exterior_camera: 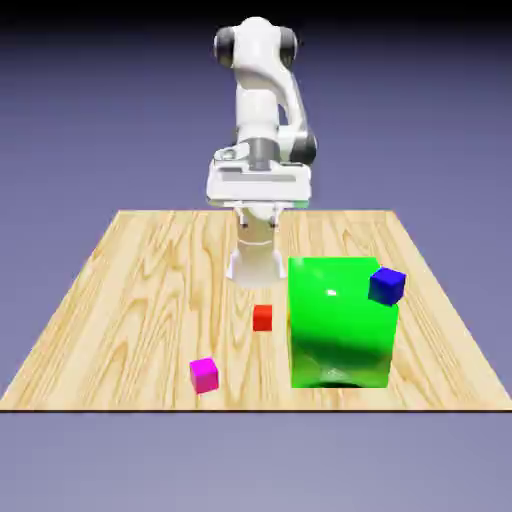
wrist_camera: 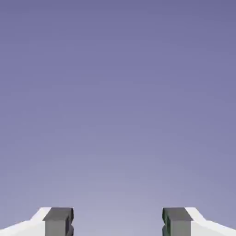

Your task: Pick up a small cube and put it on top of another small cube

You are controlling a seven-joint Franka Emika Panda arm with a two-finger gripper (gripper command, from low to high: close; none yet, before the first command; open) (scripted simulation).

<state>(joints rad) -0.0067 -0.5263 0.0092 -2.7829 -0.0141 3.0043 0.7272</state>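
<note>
White arm folded upright, hand raised, jaws point(wrist_camera: 118, 222) parted, nothing between them

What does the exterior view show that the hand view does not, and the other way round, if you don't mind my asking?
Only the exterior view: the magenta cube, red cube, dark blue cube, green block, wooden table and white arm.

Only the hand view: a close look at the gripper, open, nothing between its tips.

Both: the plain blue-violet backdrop.

1 glossy green block point(exterior_camera: 338, 325) tops a pale grained-wood table point(exterior_camera: 150, 330).
</note>
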